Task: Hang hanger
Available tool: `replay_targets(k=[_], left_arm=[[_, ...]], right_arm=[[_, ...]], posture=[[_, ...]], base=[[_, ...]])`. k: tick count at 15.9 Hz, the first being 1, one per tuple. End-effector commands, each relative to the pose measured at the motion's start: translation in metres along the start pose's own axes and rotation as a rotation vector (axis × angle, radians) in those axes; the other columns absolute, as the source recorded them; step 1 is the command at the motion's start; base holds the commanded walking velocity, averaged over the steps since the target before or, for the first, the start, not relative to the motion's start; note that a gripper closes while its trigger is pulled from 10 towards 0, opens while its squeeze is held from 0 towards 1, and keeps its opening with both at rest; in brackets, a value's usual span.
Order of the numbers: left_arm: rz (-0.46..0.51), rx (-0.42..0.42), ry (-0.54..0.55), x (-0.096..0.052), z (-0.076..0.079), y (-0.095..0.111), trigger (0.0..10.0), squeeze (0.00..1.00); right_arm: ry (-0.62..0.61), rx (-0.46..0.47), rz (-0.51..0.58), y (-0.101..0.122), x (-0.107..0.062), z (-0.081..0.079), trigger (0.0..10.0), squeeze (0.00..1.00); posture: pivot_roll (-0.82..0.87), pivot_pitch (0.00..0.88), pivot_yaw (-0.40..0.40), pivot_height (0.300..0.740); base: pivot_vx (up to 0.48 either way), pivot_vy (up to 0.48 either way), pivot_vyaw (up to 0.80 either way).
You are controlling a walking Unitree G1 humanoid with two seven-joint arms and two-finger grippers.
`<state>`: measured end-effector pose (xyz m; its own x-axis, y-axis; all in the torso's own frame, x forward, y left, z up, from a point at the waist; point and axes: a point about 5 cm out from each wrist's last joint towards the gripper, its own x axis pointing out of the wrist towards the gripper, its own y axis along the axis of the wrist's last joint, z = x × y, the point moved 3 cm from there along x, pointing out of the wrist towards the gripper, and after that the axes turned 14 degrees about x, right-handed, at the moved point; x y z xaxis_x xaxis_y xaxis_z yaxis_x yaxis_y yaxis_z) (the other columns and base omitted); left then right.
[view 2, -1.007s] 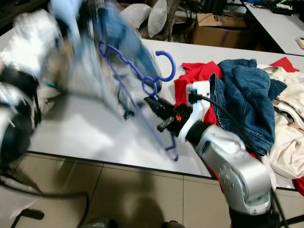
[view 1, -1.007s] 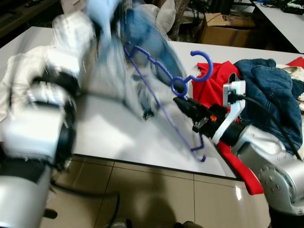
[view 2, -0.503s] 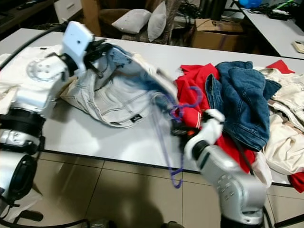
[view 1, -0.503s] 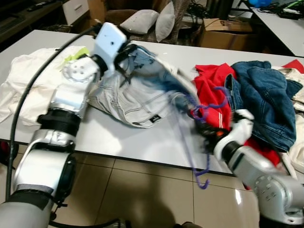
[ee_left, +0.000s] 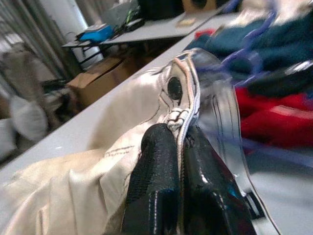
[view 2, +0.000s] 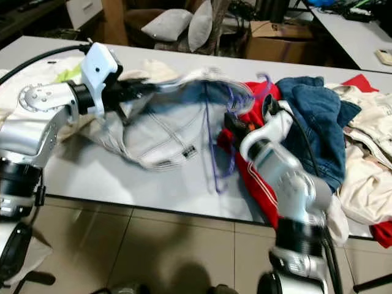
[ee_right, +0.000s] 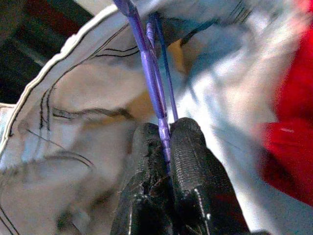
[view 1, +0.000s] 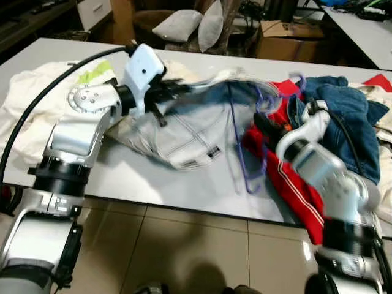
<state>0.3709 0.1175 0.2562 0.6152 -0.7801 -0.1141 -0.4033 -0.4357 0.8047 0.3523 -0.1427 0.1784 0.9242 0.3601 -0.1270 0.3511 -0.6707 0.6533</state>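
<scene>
While left gripper (ee_left: 178, 147) pinches waistband of pale washed-denim garment (view 1: 184, 131) above white table (view 1: 153, 177), right gripper (ee_right: 166, 137) clamps thin purple plastic hanger (view 1: 245, 141), hanger hanging beside red cloth (view 1: 294, 184).

The left arm reaches across the table from its near left edge, its left gripper (ee_left: 178, 142) pinched tight on a denim garment's (view 1: 190, 131) waistband, while the right arm bends in from the near right edge, its right gripper (ee_right: 165, 134) clamped on the purple hanger (view 1: 248, 141).
</scene>
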Motion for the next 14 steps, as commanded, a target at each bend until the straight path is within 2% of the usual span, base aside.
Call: replay_targets(k=[1, 2, 4, 6, 7, 8, 9, 11, 13, 14], left_arm=[[0.071, -0.058, 0.029, 0.001, -0.002, 0.015, 0.0, 0.0], [0.076, -0.075, 0.045, 0.001, -0.004, 0.016, 0.0, 0.0], [0.218, -0.311, 0.162, 0.008, -0.021, 0.038, 0.0, 0.0], [0.293, -0.413, 0.171, 0.016, -0.025, 0.055, 0.0, 0.0], [0.302, -0.437, 0.17, 0.02, -0.025, 0.059, 0.0, 0.0], [0.293, -0.445, 0.136, 0.032, -0.021, 0.065, 0.0, 0.0], [0.265, -0.437, 0.075, 0.043, -0.01, 0.067, 0.0, 0.0], [0.215, -0.427, 0.051, 0.047, -0.003, 0.063, 0.0, 0.0], [0.126, -0.403, 0.055, 0.045, 0.003, 0.048, 0.0, 0.0], [0.113, -0.428, 0.072, 0.044, 0.005, 0.044, 0.0, 0.0]], right_arm=[[0.05, 0.062, 0.0, -0.003, 0.007, -0.005, 10.0, 0.0], [0.055, 0.078, -0.003, -0.004, 0.008, -0.005, 10.0, 0.0], [0.127, 0.277, 0.006, -0.011, 0.022, -0.01, 10.0, 0.0], [0.119, 0.318, 0.034, -0.013, 0.033, -0.011, 10.0, 0.0], [0.108, 0.324, 0.055, -0.012, 0.037, -0.011, 10.0, 0.0], [0.069, 0.365, 0.129, -0.009, 0.045, -0.01, 10.0, 0.0], [0.032, 0.42, 0.202, -0.007, 0.052, -0.008, 10.0, 0.0], [-0.003, 0.435, 0.267, -0.008, 0.058, -0.007, 10.0, 0.0], [-0.091, 0.412, 0.298, -0.022, 0.066, -0.008, 10.0, 0.0], [-0.143, 0.418, 0.311, -0.03, 0.066, -0.006, 10.0, 0.0]], posture=[[-0.07, 0.0, -0.015, 0.74], [-0.07, 0.0, -0.015, 0.74], [-0.06, 0.0, -0.013, 0.74], [-0.04, 0.0, -0.01, 0.74], [-0.03, 0.0, -0.007, 0.74], [-0.02, 0.0, 0.005, 0.74], [-0.01, 0.0, 0.033, 0.74], [0.0, 0.0, 0.055, 0.74], [0.03, 0.0, 0.073, 0.74], [0.03, 0.0, 0.071, 0.74]], base=[[0.0, 0.0, 0.0], [0.0, 0.0, 0.0], [0.0, 0.0, 0.0], [0.0, 0.0, 0.0], [0.0, 0.0, 0.0], [0.0, 0.0, 0.0], [0.0, 0.0, 0.0], [0.0, 0.0, 0.0], [0.0, 0.0, 0.0], [0.0, 0.0, 0.0]])
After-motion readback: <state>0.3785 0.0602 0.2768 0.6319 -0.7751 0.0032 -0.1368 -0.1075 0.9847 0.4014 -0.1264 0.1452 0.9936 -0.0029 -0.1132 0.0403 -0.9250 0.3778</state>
